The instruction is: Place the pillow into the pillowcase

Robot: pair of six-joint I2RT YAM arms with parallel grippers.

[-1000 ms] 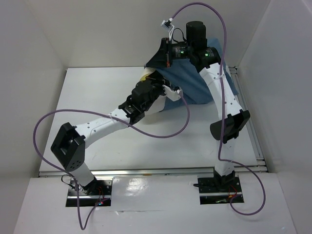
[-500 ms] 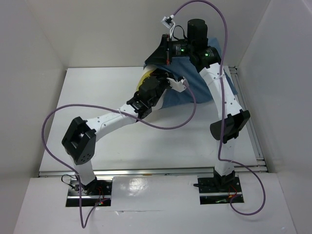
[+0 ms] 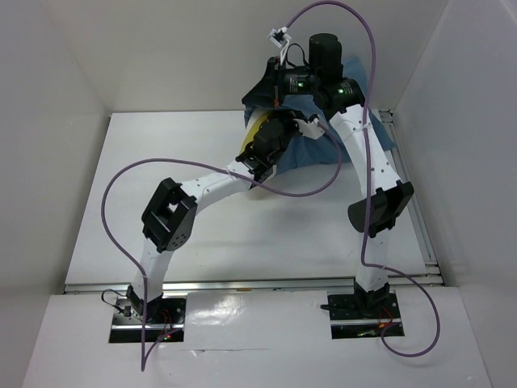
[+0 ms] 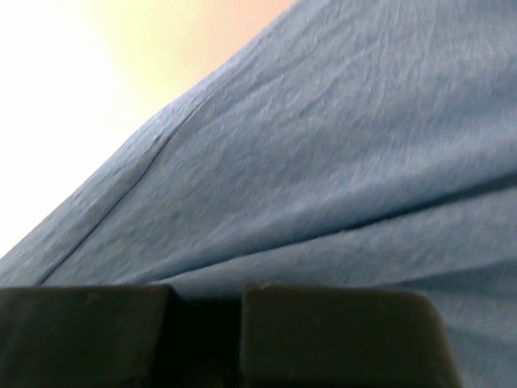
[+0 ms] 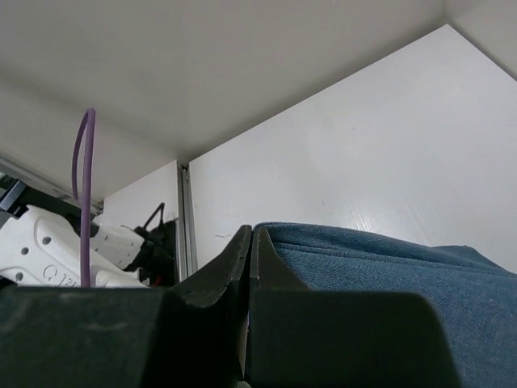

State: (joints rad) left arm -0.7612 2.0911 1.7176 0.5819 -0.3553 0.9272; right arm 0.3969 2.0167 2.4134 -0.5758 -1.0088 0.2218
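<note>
Right pincer (image 5: pixel 249 234): fully closed, fingers meeting, clamped on an edge of the pillowcase (image 3: pixel 311 153). Blue cloth comes out right at the fingertips and hangs from them. It is held up above the counter (image 3: pixel 161 145), over the far edge, a bit right of centre.

Left pincer (image 4: pixel 208 295): fully closed, fingers meeting; can't tell whether anything is pinched in it. Tips are close up against blue cloth, which fills nearly all of the left wrist view. The pale pillow (image 3: pixel 256 128) shows in that view's upper left corner.

Pillowcase: at the counter's far edge, right of centre. Its left end is lifted and the rest sags down onto the counter. Long axis runs roughly left-right along the far edge.

Pillow: mostly hidden by cloth and the left arm. Its yellow strip shows under the lifted left end, near the middle of the counter's far edge. Long axis can't be told.
</note>
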